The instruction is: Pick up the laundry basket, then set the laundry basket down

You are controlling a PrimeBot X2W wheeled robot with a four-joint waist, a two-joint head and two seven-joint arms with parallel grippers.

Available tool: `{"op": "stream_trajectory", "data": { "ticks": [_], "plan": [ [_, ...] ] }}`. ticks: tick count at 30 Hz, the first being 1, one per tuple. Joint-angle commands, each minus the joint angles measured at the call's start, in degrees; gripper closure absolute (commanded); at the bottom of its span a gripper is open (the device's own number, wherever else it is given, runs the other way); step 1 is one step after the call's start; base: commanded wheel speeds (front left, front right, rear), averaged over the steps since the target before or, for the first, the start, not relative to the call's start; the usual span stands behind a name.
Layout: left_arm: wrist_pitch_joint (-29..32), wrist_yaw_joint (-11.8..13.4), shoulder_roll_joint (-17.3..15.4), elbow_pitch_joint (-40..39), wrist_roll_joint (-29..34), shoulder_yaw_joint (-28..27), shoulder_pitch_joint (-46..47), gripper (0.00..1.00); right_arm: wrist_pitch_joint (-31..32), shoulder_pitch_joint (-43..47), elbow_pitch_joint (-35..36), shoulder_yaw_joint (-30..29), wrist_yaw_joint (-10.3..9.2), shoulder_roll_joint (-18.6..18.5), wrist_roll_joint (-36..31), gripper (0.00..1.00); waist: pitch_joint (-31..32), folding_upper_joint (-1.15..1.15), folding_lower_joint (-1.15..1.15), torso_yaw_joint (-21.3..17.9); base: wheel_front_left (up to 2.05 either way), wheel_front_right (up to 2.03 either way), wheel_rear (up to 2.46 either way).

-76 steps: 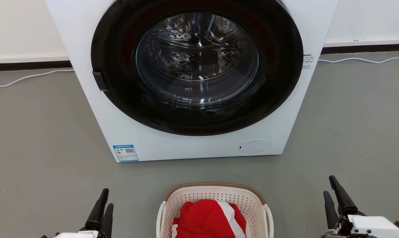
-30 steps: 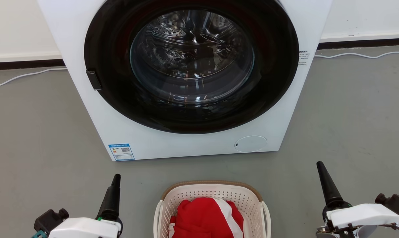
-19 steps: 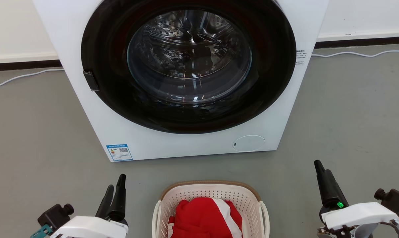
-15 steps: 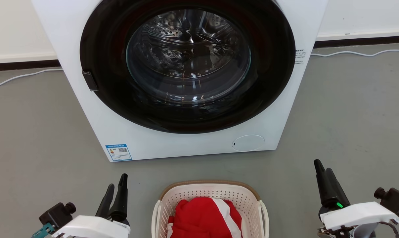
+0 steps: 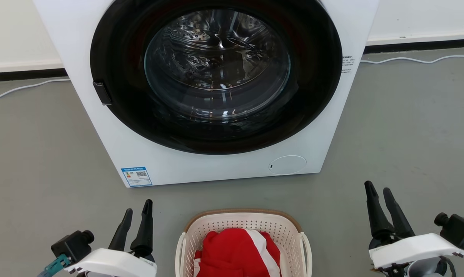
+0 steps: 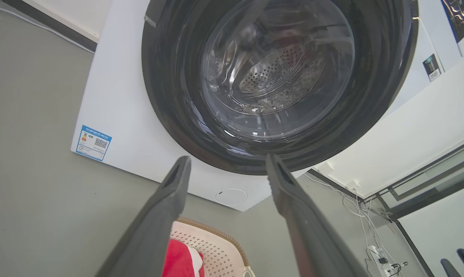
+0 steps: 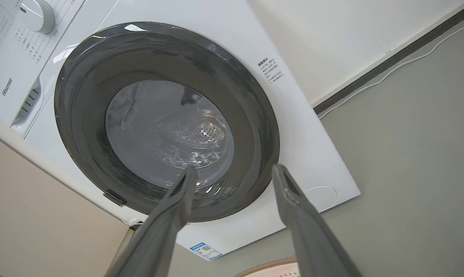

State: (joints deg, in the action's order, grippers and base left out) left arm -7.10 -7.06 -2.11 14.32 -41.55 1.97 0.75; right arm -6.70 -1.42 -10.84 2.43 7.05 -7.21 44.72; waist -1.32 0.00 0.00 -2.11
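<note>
Nearest, the left gripper (image 5: 138,206) and right gripper (image 5: 377,186) flank the laundry basket (image 5: 237,223), fingers parted and holding nothing, apparently placed to take it from both sides. Between them the basket rests on the grey floor (image 5: 43,154), holding red-and-white clothing (image 5: 236,250), near the washing machine (image 5: 216,171) with its door shut beyond.

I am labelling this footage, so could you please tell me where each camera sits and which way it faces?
Head view: on the head, facing forward and down at the washing machine and the laundry basket on the floor; the left gripper and right gripper show at the bottom corners.
Left wrist view: on the left wrist, facing along its own spread fingers at the machine's door.
Right wrist view: on the right wrist, facing along its own spread fingers at that door.
Shared: all three show the door.
</note>
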Motion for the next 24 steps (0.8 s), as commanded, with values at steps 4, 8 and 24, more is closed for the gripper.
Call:
{"op": "stream_trajectory", "data": {
  "ticks": [4,8,24],
  "plan": [
    [-1.2,-0.3,-0.6,-2.3,3.4,-0.8,3.6,0.00,-1.6,-2.7,2.6,1.2,0.30,-1.2,-3.9,0.00,-0.3,0.00,0.00,0.0,0.00,0.00,0.00],
    [-1.9,-0.3,-0.6,-2.6,5.8,-0.5,3.9,0.00,-2.3,-2.9,2.9,1.3,0.31,-1.3,-6.3,0.00,-0.5,0.00,0.00,0.0,0.00,0.00,0.00],
    [-4.6,-0.4,-0.7,-3.6,15.3,0.3,4.6,0.00,-5.0,-3.3,4.2,2.4,0.37,-2.1,-15.8,0.00,-1.1,0.00,0.00,-0.5,0.00,0.00,0.00]
  ]
}}
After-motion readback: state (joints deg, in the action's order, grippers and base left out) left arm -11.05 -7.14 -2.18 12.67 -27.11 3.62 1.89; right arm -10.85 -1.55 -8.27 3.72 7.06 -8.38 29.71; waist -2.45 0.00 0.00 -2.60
